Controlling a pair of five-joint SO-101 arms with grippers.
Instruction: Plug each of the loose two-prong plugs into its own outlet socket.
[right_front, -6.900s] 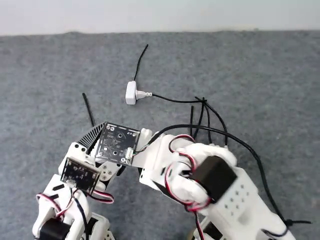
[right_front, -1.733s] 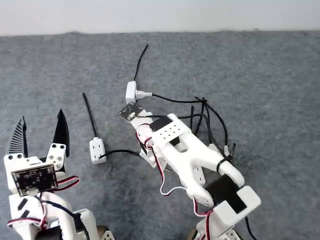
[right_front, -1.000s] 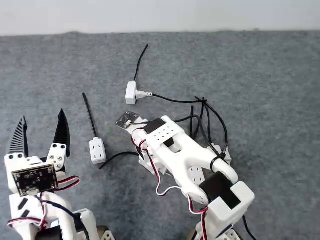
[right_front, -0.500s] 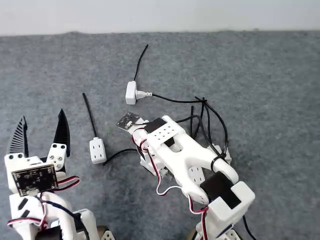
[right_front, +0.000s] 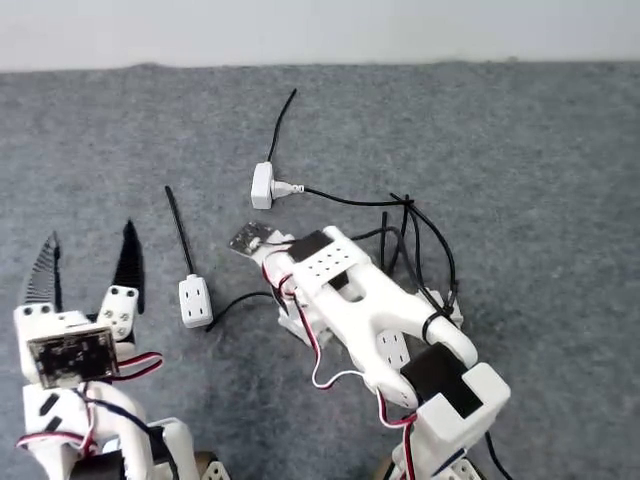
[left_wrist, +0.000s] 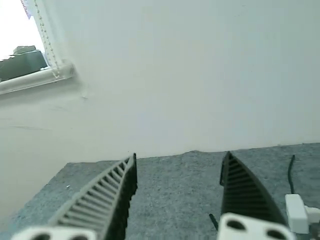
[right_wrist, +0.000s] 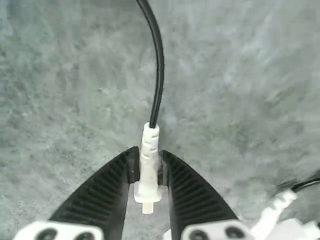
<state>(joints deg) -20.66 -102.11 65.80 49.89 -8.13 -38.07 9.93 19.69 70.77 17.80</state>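
In the high view, the grey worktop (right_front: 520, 150) carried a white socket (right_front: 195, 300) near the left side, a black lead running from it toward the far edge. A second socket (right_front: 262, 185) lay farther off with a plug (right_front: 287, 188) already seated in its side. The left gripper (right_front: 90, 232) stood at the near left corner, pointing away, its fingers spread. The right arm (right_front: 355, 295) stretched low across the middle, its wrist bent down over the spot to the right of the first socket. Its own body hid its fingers here, beside a tangle of black cords (right_front: 420, 235).

The left wrist view showed both fingers wide apart with nothing between them, aimed toward a pale wall (left_wrist: 175, 75). The second socket sat cut off at the frame's edge.

The right wrist view gave what the overhead one could not. The right gripper (right_wrist: 148, 152) was closed on a white loose plug (right_wrist: 149, 145), pinched at its body, with its black cord (right_wrist: 157, 60) running away from the fingers. The prongs could not be made out. A white piece (right_wrist: 280, 215) at the corner, perhaps another plug, was cut off.
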